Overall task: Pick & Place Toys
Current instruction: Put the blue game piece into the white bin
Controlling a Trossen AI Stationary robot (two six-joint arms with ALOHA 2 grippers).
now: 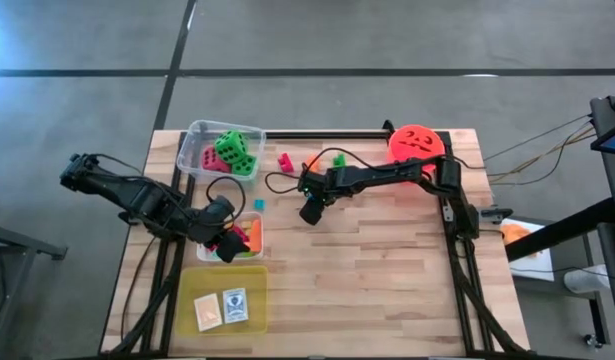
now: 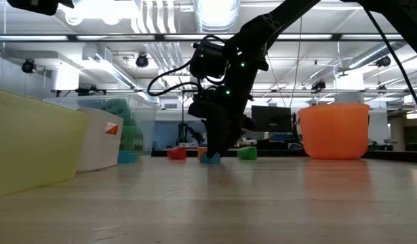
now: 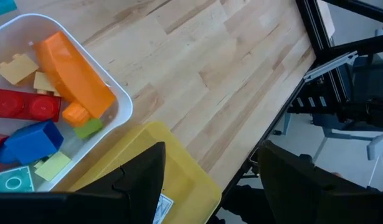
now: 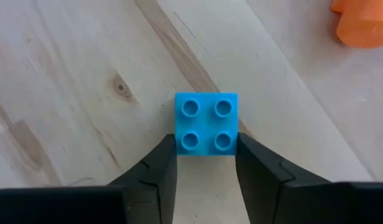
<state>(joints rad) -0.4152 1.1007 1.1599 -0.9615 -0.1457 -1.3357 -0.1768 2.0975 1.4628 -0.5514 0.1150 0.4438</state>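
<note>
The right claw [image 4: 203, 158] pinches a blue block [image 4: 206, 124] lying on the table [image 4: 73, 74], while the left claw [image 3: 207, 177] hangs open, empty, over the tub of blocks [image 3: 110, 93].

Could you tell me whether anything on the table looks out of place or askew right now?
A few small blocks still lie loose on the wood instead of in tubs: a pink block, a green block, and the blue block that the right hand is gripping. Nothing looks spilled or damaged.

A blue four-stud block [image 4: 207, 124] lies on pale wood-grain table [image 4: 85, 74].
</note>
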